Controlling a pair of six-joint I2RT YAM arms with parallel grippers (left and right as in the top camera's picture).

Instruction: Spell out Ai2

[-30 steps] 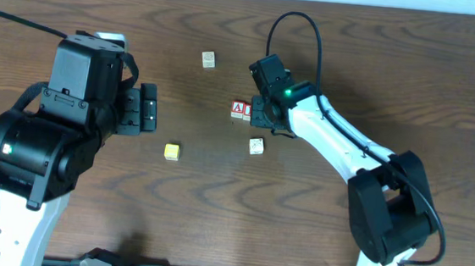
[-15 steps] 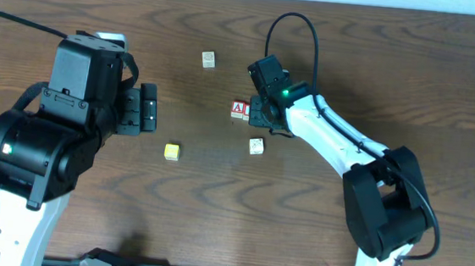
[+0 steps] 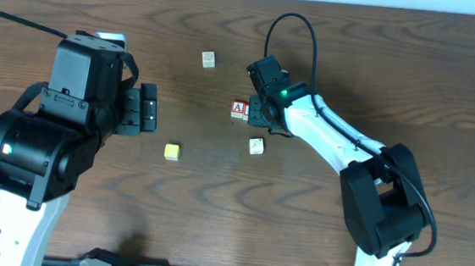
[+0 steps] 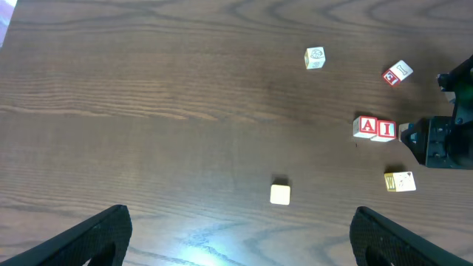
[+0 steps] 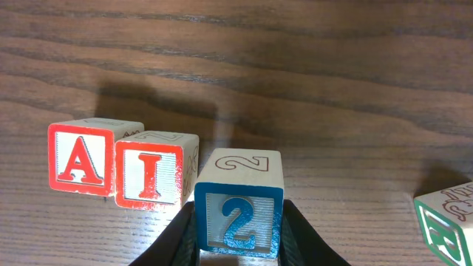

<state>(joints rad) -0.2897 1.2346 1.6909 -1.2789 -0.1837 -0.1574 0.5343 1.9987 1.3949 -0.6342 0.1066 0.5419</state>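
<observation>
Blocks for the word are nearly assembled. The A block (image 5: 77,157) and the I block (image 5: 151,170) stand side by side on the bench (image 3: 396,60), touching, faces upright, with A on the I block's left in the right wrist view. The 2 block (image 5: 240,210) sits just beside the I block on its other side, digit upright, but set nearer the camera than the I block, so the row is not straight. Whether it touches the I block, or rests fully on the bench, cannot be told.

The right hand (image 5: 240,235) is clamped on the 2 block, one finger against each side face. The left hand (image 4: 244,244) is spread wide, holding nothing, well apart from the I block.

Spare blocks lie away from the I block: a yellow block (image 3: 171,151), a pale block (image 3: 208,59) and a patterned block (image 3: 256,145).

Assessment: two of three characters are placed and the third is in position for seating. What is left, in my judgement, is to square the 2 block against the I block, let go and withdraw.
</observation>
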